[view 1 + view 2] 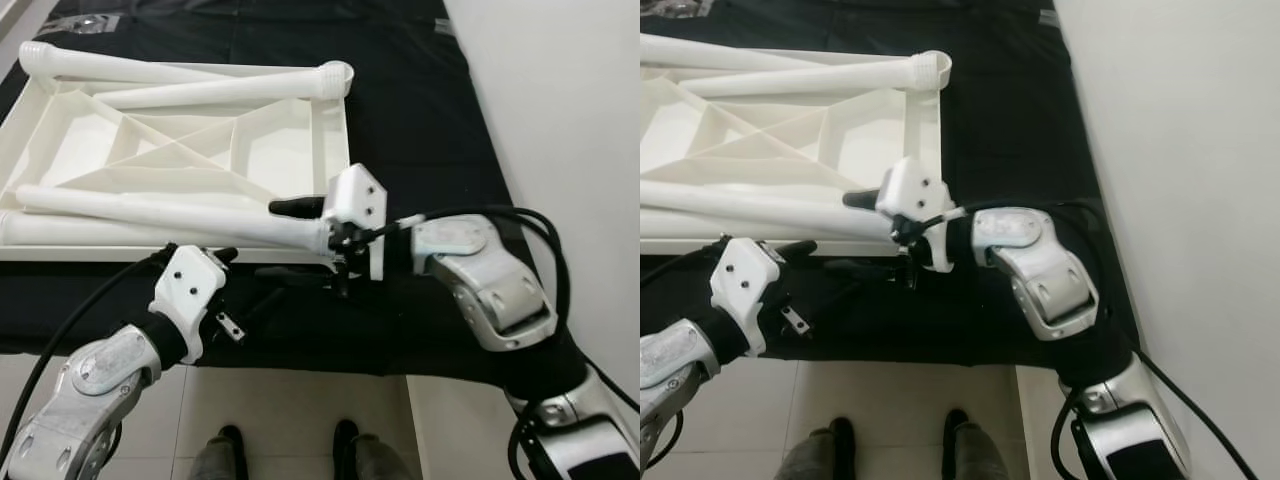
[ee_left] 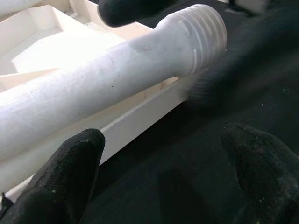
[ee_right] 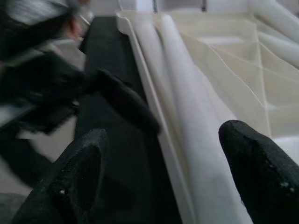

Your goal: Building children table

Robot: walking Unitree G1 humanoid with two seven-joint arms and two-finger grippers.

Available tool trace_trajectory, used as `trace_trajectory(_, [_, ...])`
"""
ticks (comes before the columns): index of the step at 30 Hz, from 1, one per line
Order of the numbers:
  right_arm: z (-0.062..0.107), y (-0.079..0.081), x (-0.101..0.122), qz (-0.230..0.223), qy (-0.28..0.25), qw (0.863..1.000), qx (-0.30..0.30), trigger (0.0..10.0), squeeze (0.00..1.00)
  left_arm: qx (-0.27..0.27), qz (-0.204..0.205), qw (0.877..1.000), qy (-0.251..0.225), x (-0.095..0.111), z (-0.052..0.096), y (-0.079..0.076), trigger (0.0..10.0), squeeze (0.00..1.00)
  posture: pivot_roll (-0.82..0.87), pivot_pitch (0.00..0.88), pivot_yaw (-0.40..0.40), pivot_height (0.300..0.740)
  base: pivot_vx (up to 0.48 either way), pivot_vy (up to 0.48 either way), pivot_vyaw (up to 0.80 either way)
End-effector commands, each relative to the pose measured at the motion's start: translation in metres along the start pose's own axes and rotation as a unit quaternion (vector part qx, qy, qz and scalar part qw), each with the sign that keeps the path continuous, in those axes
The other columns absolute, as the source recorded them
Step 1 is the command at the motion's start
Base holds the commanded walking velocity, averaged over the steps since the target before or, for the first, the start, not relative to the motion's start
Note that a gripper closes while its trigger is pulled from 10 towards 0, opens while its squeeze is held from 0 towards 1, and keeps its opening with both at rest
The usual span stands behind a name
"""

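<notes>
A room in a home: pale floor tiles [image 1: 300, 400], a plain white wall [image 1: 560, 100] and a black cloth [image 1: 420, 110] spread as a work surface, holding an upturned white plastic tabletop [image 1: 200, 150] and loose legs [image 1: 150, 215].

My two silver jointed arms carry looping black cables and white, screw-dotted wrist housings, each ending in a pincer (left [image 1: 243, 290], right [image 1: 300, 240]) of long black fingers.
</notes>
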State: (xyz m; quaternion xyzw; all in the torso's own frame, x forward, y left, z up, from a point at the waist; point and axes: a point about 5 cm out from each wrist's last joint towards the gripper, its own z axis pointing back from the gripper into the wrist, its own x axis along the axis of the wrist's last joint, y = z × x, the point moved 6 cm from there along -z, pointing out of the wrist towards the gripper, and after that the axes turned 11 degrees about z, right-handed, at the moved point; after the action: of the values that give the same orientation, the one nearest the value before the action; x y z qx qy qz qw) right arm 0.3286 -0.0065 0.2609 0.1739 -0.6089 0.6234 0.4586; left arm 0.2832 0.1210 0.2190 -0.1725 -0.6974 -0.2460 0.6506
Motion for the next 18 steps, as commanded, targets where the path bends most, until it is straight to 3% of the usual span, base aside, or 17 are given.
trace_trajectory(1, [-0.008,0.002,-0.009,-0.015,0.038,0.999,-0.001,10.0,0.00,0.001,0.007,1.000,0.007,-0.007,0.000,-0.002,10.0,0.00,0.09,0.313,-0.076,0.740,0.000,0.000,0.00])
trace_trajectory(2, [-0.008,0.002,-0.009,-0.015,0.038,0.999,-0.001,10.0,0.00,0.001,0.007,1.000,0.007,-0.007,0.000,-0.002,10.0,0.00,0.09,0.313,-0.076,0.740,0.000,0.000,0.00])
trace_trajectory(4, [-0.009,0.001,-0.024,-0.028,0.102,0.994,-0.003,10.0,0.00,0.001,0.009,1.000,0.007,-0.007,0.000,-0.003,10.0,0.00,0.09,0.311,-0.077,0.740,0.000,0.000,0.00])
trace_trajectory(6, [-0.009,0.001,-0.024,-0.028,0.102,0.994,-0.003,10.0,0.00,0.001,0.009,1.000,0.007,-0.007,0.000,-0.003,10.0,0.00,0.09,0.311,-0.077,0.740,0.000,0.000,0.00])
trace_trajectory(10, [-0.005,-0.002,-0.034,-0.019,0.152,0.988,-0.002,10.0,0.00,0.001,0.011,1.000,0.008,-0.009,0.001,-0.004,10.0,0.00,0.09,0.308,-0.080,0.740,0.000,0.000,0.00])
trace_trajectory(14, [0.000,0.006,-0.047,0.010,0.209,0.977,0.035,10.0,0.00,0.000,0.014,1.000,0.006,-0.010,-0.001,-0.006,10.0,0.00,0.08,0.301,-0.085,0.740,0.000,0.000,0.00])
trace_trajectory(18, [0.001,-0.002,-0.060,0.048,0.254,0.966,0.016,10.0,0.00,-0.001,0.015,1.000,0.005,-0.010,-0.002,-0.008,10.0,0.00,0.08,0.296,-0.089,0.740,0.000,0.000,0.00])
